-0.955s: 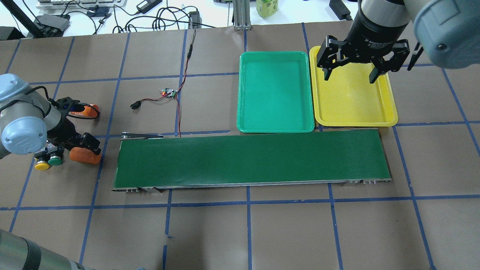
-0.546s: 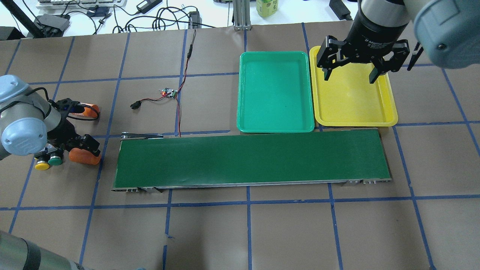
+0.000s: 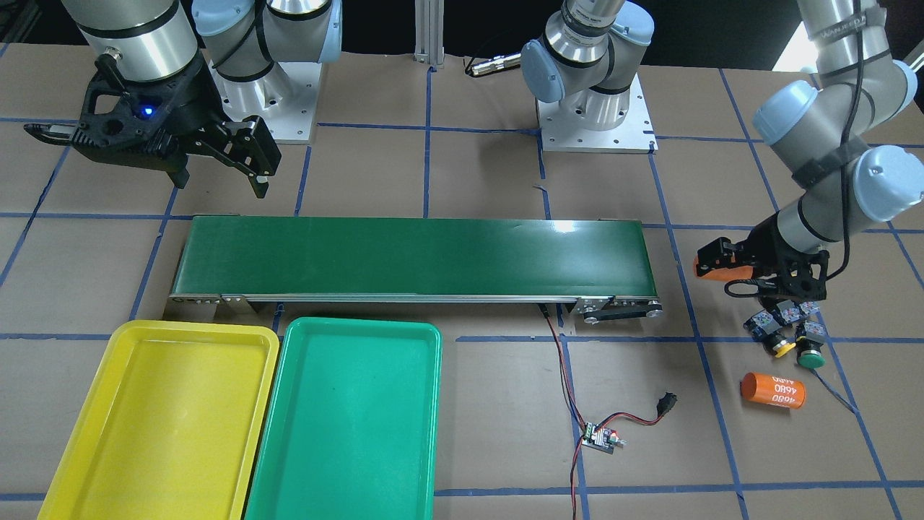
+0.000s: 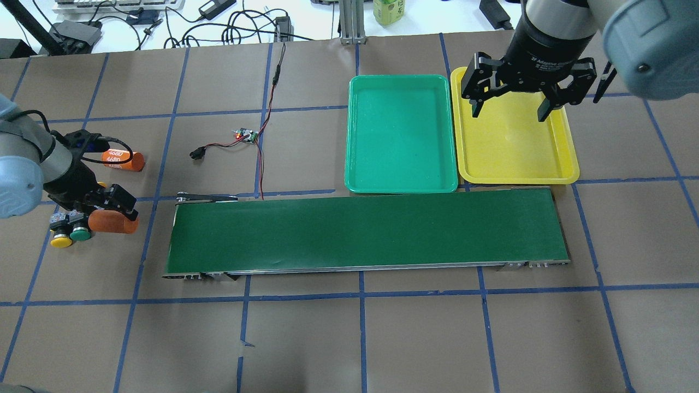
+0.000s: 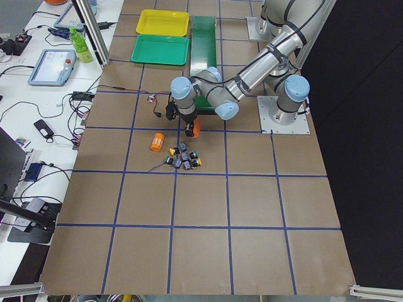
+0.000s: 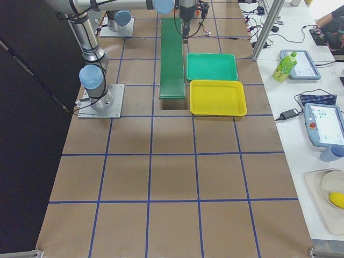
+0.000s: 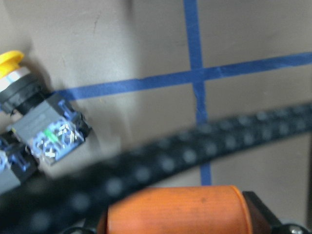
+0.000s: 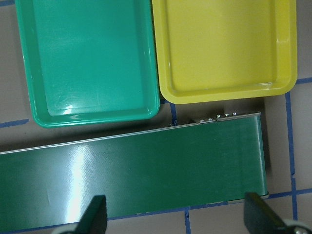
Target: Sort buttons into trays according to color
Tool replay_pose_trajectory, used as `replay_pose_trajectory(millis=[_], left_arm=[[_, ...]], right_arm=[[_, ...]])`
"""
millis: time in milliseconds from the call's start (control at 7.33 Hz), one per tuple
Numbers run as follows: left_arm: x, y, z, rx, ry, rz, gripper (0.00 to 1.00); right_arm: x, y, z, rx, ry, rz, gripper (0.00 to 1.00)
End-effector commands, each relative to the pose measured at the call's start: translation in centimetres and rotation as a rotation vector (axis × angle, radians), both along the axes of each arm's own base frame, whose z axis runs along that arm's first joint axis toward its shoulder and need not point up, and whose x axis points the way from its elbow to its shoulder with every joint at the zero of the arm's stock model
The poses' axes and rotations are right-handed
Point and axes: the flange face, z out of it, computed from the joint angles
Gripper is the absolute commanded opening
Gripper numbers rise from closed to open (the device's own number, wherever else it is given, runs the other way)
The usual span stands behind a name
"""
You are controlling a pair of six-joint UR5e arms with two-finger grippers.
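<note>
**Sorting Not Begun: Both Trays Empty, an Orange Cylinder Held Instead**

No button is seen in either tray. The green tray (image 4: pixel 401 134) and the yellow tray (image 4: pixel 513 158) lie side by side along the long side of the conveyor belt (image 4: pixel 366 232), toward one end, and both are shown bare in the right wrist view. The four buttons (image 5: pixel 183 157) are gathered in a tight cluster on the table (image 4: pixel 382 338), past the opposite end of the belt and well apart from the trays. From above only a yellow cap (image 4: pixel 61 238) and a green cap (image 4: pixel 81 234) can be made out, the rest being hidden under the arm.

The left gripper (image 4: pixel 109 215) is clamped on an orange cylinder (image 3: pixel 711 269), which is no part of the sorting; it is held just beside the cluster, on the belt side. A second orange cylinder (image 4: pixel 123 159) lies on the table nearby. The right gripper (image 4: pixel 509 113) is held above the yellow tray with its jaws spread wide and nothing between them.

The task is therefore judged to be at its very start, with all four buttons left to be sorted. It is likely that the cylinder is being cleared away from the cluster so that the buttons can be reached. Each button would then need to be carried part of the length of the belt, or passed along it, to the tray of its own colour.
</note>
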Motion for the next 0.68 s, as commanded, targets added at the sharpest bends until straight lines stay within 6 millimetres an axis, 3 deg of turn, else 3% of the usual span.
replay_pose_trajectory(millis=[0, 136, 273, 546], left_arm=[[-8.5, 1.7, 4.6, 0.014, -0.006, 0.107, 0.2], [-13.9, 2.9, 4.6, 0.022, -0.021, 0.106, 0.2], [-17.6, 3.7, 3.7, 0.034, -0.038, 0.133, 0.2], [-19.3, 3.5, 1.4, 0.067, -0.041, 0.143, 0.2]], right_arm=[[0.0, 0.0, 0.0, 0.0, 0.0, -0.001, 1.0], [0.0, 0.0, 0.0, 0.0, 0.0, -0.001, 1.0], [0.0, 0.0, 0.0, 0.0, 0.0, 0.0, 1.0], [0.0, 0.0, 0.0, 0.0, 0.0, -0.001, 1.0]])
